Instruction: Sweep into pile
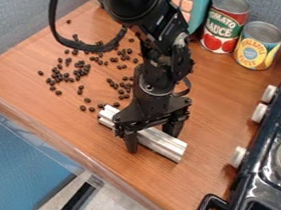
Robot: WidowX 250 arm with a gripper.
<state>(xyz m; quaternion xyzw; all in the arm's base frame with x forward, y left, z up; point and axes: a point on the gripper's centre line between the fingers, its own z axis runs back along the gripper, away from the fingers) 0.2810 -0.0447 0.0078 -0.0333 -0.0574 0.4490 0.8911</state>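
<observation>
jaws open around silver bar [162,144], well apart from stove [262,190], beans [77,72] inside counter edge [62,143]

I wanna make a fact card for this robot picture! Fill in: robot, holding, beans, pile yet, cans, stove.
robot: black two-finger gripper, hanging over the wooden table
holding: nothing yet, silver metal bar has one of the fingers on each side
beans: lots of small dark beans, some near one end of the bar
pile yet: no, beans spread out in loose clumps
cans: red-and-green can beside a yellow-and-blue can, at the back
stove: dark toy stove with white knobs, right side of the picture
</observation>
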